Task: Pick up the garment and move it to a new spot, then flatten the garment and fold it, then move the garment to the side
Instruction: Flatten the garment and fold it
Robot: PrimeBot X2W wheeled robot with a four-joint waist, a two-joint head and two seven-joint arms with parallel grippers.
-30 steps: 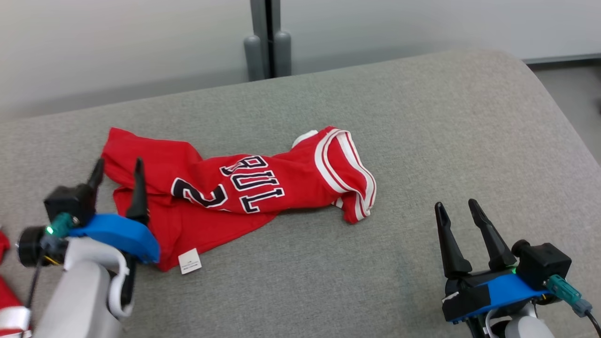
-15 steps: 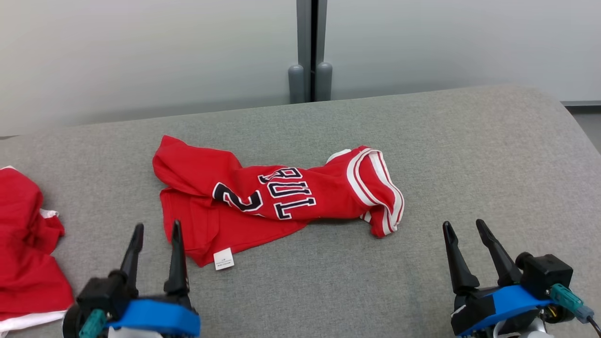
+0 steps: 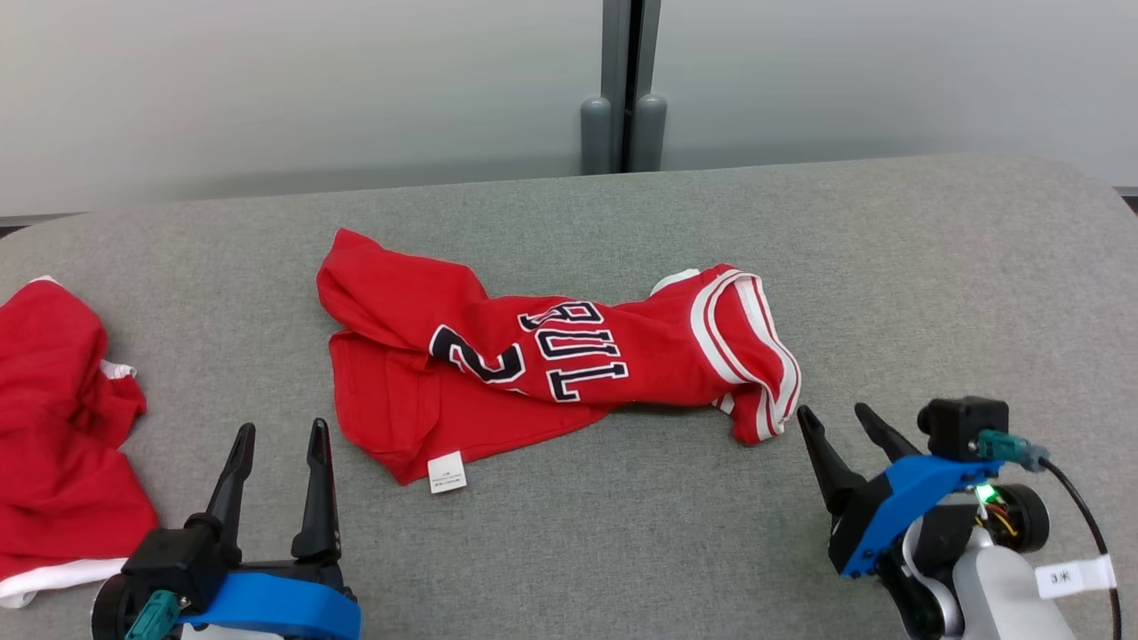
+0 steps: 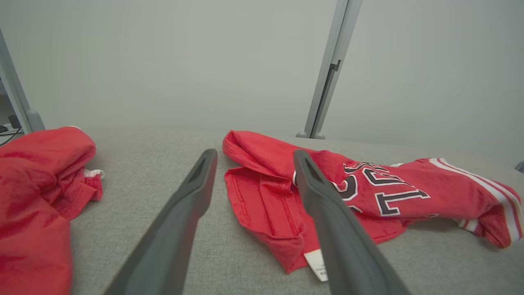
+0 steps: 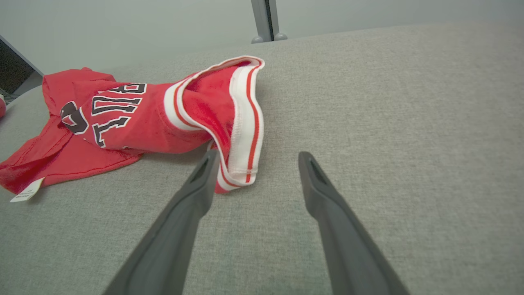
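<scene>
Red jersey found crumpled mid-way across grey padded surface, right gripper noted with jaws spread and empty just beside the white-trimmed end, left gripper likewise spread and empty near the tagged hem, second red garment recorded far left.

Head view: from above and behind both grippers, facing forward and down on the grey fabric surface, left gripper at lower left, right gripper at lower right. Left wrist view: low, nearly level along that gripper's fingers. Right wrist view: higher, tilted down, close in (striped end just ahead of the tips). Shared by all three: the red garment.
</scene>
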